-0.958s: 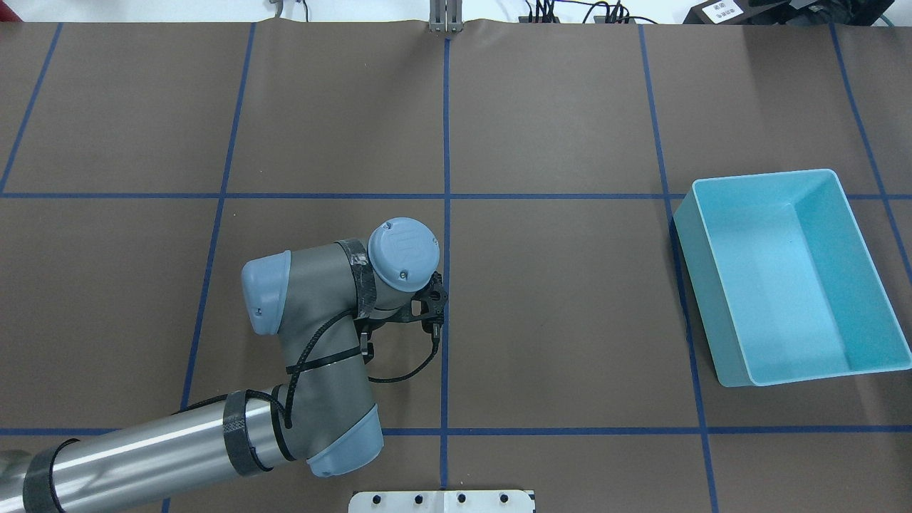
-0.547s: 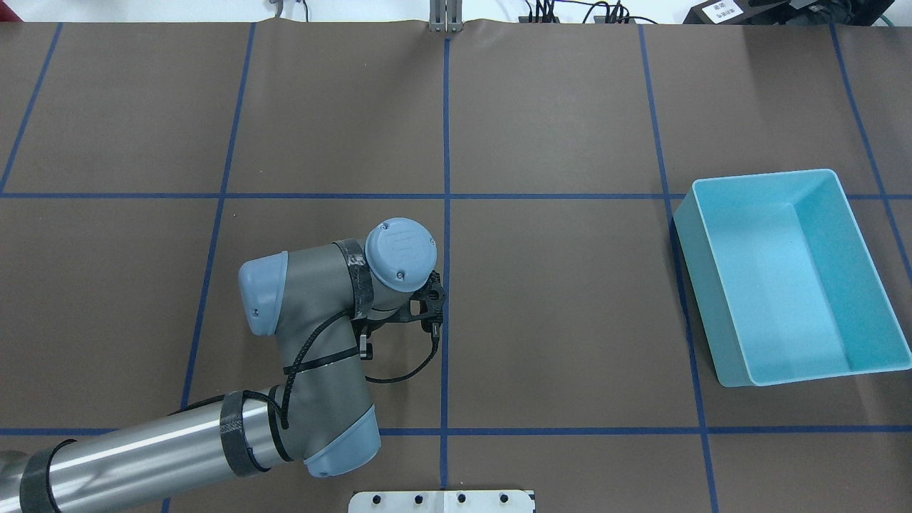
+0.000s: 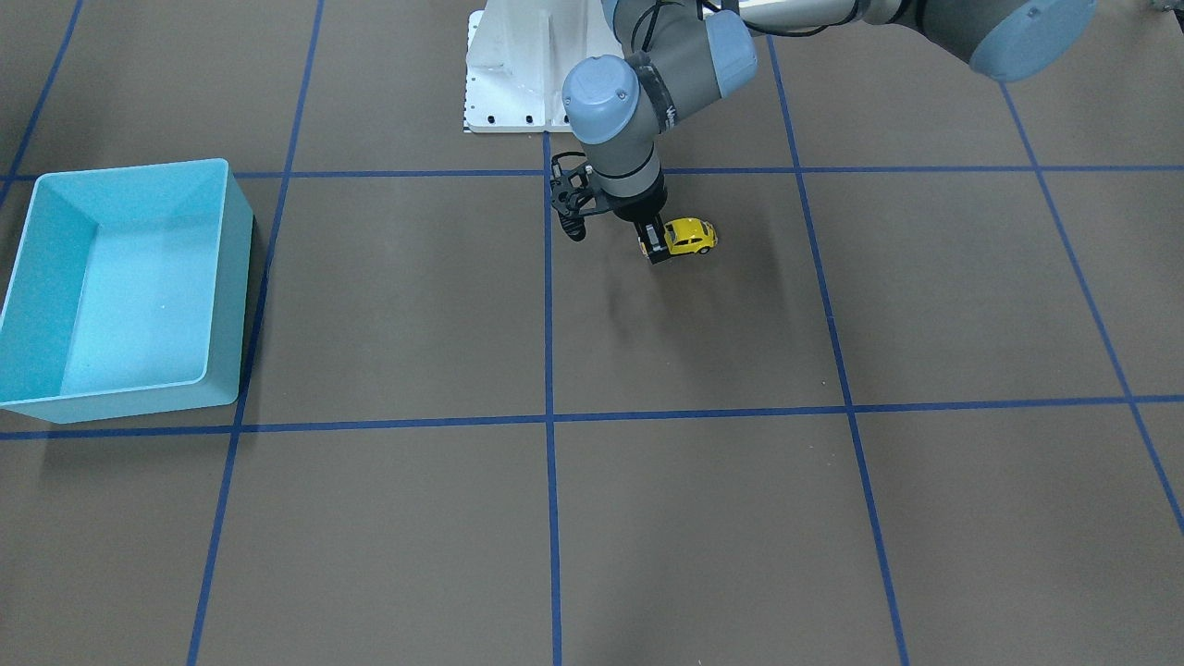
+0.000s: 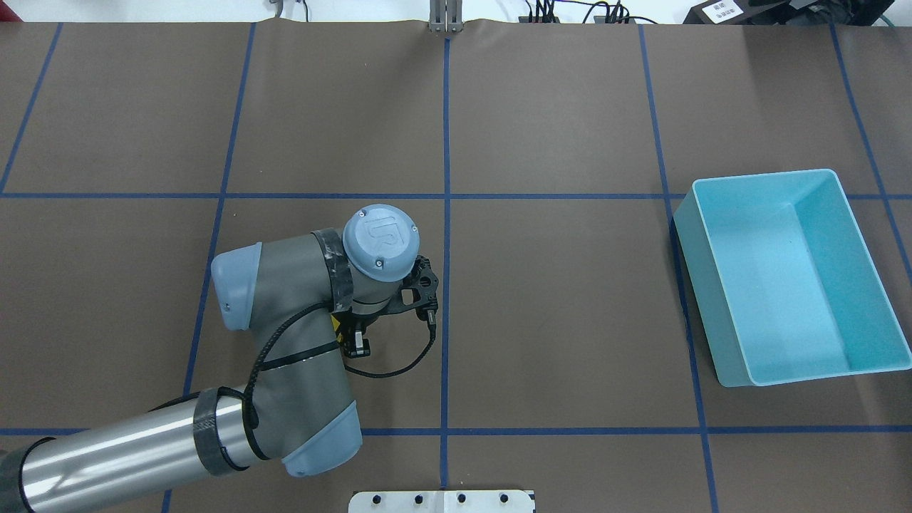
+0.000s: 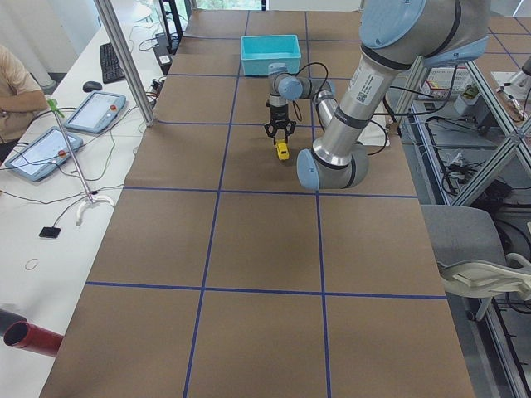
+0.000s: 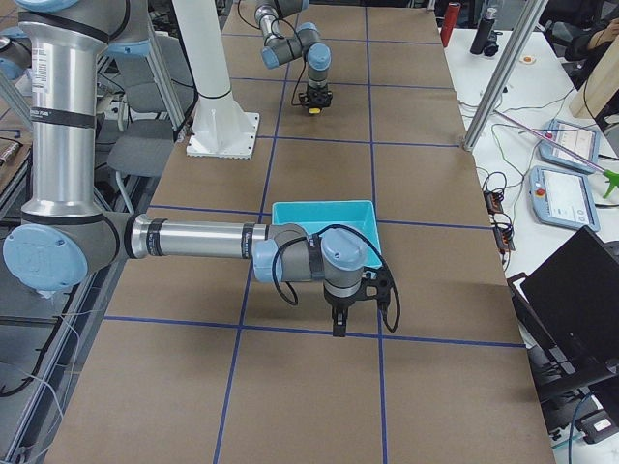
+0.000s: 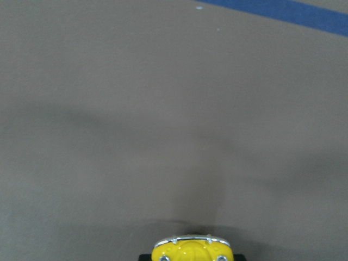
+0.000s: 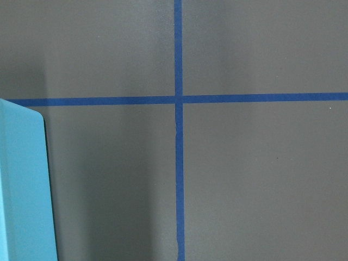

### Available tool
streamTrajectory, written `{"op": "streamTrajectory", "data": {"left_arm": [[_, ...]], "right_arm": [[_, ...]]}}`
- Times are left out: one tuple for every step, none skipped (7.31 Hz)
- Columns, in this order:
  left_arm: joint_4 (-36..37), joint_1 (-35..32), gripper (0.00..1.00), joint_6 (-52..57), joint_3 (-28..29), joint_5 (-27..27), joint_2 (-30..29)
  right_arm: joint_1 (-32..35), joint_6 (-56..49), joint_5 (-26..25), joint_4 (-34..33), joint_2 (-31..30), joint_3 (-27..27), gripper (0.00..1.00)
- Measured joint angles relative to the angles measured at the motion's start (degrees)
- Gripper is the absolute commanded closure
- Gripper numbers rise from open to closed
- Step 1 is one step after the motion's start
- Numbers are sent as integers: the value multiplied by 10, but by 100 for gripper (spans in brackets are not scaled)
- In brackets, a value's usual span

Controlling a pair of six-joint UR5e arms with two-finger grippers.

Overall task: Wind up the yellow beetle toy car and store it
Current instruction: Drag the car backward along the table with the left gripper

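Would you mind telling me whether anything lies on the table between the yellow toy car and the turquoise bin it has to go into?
Nothing visible does. The yellow beetle toy car sits at the left hand, and only bare brown table with blue tape lines lies between it and the open, empty turquoise bin.

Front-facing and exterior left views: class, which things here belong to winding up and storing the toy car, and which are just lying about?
Belong to the job:
- yellow beetle toy car
- left gripper, jaws shut on the car
- turquoise bin, empty

Just lying about:
- keyboard
- tablet
- red tube
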Motion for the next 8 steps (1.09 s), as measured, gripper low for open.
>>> {"op": "streamTrajectory", "data": {"left_arm": [[-2, -20, 100, 36, -25, 2, 21], [-4, -44, 100, 77, -43, 2, 38], [-5, -71, 100, 103, -53, 0, 50], [-7, -97, 100, 127, -60, -1, 63], [-20, -119, 100, 156, -65, -5, 76], [-44, -141, 100, 181, -66, -21, 92], [-74, -161, 100, 202, -65, -45, 112], [-115, -176, 100, 220, -61, -68, 137]], "right_arm": [[0, 0, 0, 0, 0, 0, 0], [0, 0, 0, 0, -1, 0, 0], [0, 0, 0, 0, -1, 0, 0], [0, 0, 0, 0, -1, 0, 0], [0, 0, 0, 0, -1, 0, 0], [0, 0, 0, 0, -1, 0, 0], [0, 0, 0, 0, -1, 0, 0], [0, 0, 0, 0, -1, 0, 0]]}}
